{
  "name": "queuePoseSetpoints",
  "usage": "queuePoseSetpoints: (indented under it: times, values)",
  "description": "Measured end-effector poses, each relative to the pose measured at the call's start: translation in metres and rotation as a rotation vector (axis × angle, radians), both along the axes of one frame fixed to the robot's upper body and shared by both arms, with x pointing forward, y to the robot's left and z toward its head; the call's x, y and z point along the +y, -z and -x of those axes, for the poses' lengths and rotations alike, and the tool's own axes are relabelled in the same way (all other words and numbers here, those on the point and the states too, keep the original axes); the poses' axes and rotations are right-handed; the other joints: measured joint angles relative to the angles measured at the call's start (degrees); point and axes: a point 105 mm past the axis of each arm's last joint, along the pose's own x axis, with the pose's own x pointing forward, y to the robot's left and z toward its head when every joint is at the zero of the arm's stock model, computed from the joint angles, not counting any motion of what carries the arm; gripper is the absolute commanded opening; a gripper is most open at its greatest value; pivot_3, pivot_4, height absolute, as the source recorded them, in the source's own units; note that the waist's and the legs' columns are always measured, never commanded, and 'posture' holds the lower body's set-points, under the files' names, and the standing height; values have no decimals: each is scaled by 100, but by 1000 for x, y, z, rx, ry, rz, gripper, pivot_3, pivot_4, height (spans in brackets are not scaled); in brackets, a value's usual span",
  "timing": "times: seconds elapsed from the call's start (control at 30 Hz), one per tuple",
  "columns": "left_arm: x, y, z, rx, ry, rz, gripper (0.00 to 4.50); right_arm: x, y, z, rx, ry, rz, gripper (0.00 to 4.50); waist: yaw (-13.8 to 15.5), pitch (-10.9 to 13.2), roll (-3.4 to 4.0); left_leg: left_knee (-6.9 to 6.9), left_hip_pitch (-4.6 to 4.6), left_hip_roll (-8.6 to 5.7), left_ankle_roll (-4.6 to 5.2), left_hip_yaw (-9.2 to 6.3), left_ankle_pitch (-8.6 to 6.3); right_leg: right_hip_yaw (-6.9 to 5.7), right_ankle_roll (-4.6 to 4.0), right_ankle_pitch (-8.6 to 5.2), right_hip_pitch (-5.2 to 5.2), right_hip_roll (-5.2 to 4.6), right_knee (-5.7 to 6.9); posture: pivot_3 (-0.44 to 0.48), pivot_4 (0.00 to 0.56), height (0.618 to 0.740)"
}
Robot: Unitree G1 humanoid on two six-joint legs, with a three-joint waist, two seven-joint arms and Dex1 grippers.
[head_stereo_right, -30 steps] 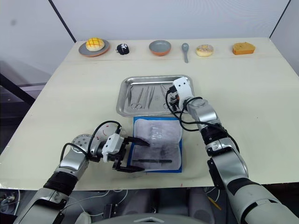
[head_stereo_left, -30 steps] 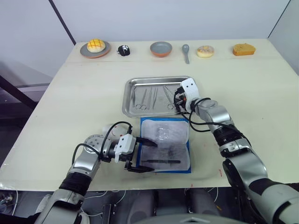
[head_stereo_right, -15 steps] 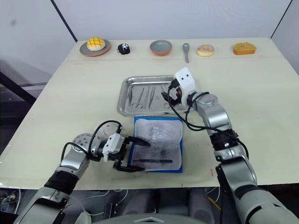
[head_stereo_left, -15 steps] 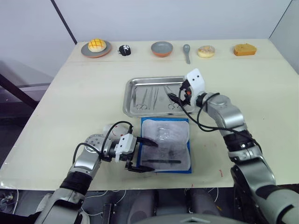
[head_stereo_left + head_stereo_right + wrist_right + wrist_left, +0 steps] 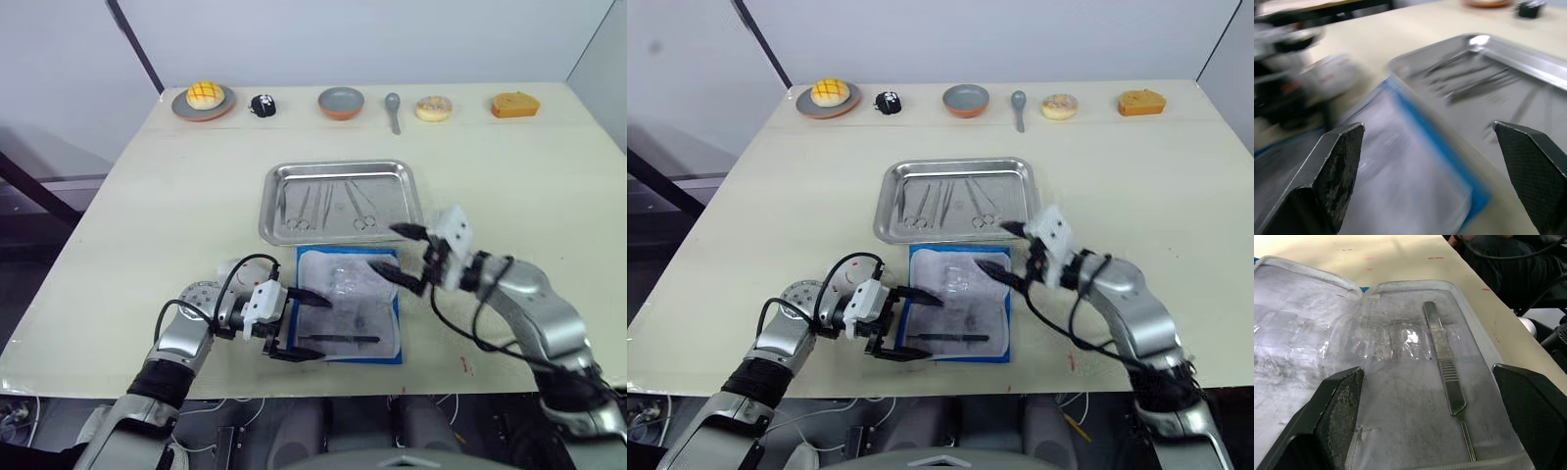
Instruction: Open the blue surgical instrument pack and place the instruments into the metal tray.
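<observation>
The blue surgical instrument pack (image 5: 348,305) lies open below the metal tray (image 5: 394,196), pale lining up. One dark thin instrument (image 5: 1444,370) rests on the lining near its front edge (image 5: 338,339). Several silvery instruments (image 5: 325,204) lie in the tray, some ring-handled. My left gripper (image 5: 309,328) is open at the pack's left edge, its fingers straddling the lining beside the lone instrument. My right gripper (image 5: 389,249) hovers open and empty over the pack's far right corner, just in front of the tray's near rim.
Along the table's far edge stand a plate with a yellow bun (image 5: 201,98), a small black object (image 5: 260,105), a grey bowl (image 5: 340,101), a spoon (image 5: 392,110), a doughnut (image 5: 432,108) and an orange cake (image 5: 514,104). The table's front edge runs just below the pack.
My right gripper has pulled out of the tray's right end and swung back toward the near side, over the pack's far right corner. The left gripper has stayed put.
</observation>
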Motion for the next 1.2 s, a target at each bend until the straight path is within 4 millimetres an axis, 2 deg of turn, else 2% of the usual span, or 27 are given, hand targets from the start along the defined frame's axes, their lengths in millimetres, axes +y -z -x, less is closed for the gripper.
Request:
queuePoseSetpoints:
  times: [0.17, 0.23, 0.43, 0.47, 0.53, 0.77, 1.07, 1.2]
  values:
    - [-1, 0, 0, 0, 5, 2, 4500, -30, -4, 35, -9, -101, 15, 4419, 11, 0, -1, 0, 0, 1, 0, -2, 0, -2, 0, 0, 4, 1, -3, 0, 150, 732]
    - [-1, 0, 0, 1, 1, 2, 4500, -41, -7, 42, -6, -123, 27, 4419, 13, 0, -3, 0, 5, 1, 0, -2, 0, -2, 1, 0, 10, 0, -4, 0, 150, 732]
    - [-1, 1, 0, 5, 4, 1, 4500, -70, -33, 64, -51, -205, 8, 4419, 15, 0, -3, 0, 23, 5, 1, -6, -1, -8, 1, -1, 38, 1, -11, 0, 150, 732]
    - [-1, 2, 0, 6, 5, 2, 4500, -81, -39, 71, -49, -224, 15, 4419, 29, 2, -1, 0, 20, 4, 1, -8, -1, -9, 1, -1, 39, -3, -13, 0, 150, 732]
    - [-1, 2, 1, 4, 8, 2, 4500, -97, -50, 76, -67, -222, 52, 4419, 27, 1, -6, 0, 25, 5, 1, -6, -1, -8, 1, -1, 44, -2, -17, 0, 150, 732]
    - [0, 2, 1, 2, 9, 1, 4500, -131, -73, 81, -88, -185, 108, 4419, 22, 1, -6, -2, 33, 8, 1, -4, -1, -5, 1, -1, 48, 0, -16, 0, 150, 732]
    - [0, 2, -1, 1, 16, -1, 4500, -129, -78, 85, -85, -217, 94, 4419, 28, -1, -4, -5, 38, 10, 1, -2, -1, -3, 1, -1, 50, 0, -15, 0, 150, 732]
    - [1, 1, -2, -1, 16, -3, 4500, -104, -62, 81, -91, -256, 118, 4419, 26, -2, -6, -6, 43, 11, 1, -2, -1, -3, 1, -2, 53, 1, -14, 0, 150, 732]
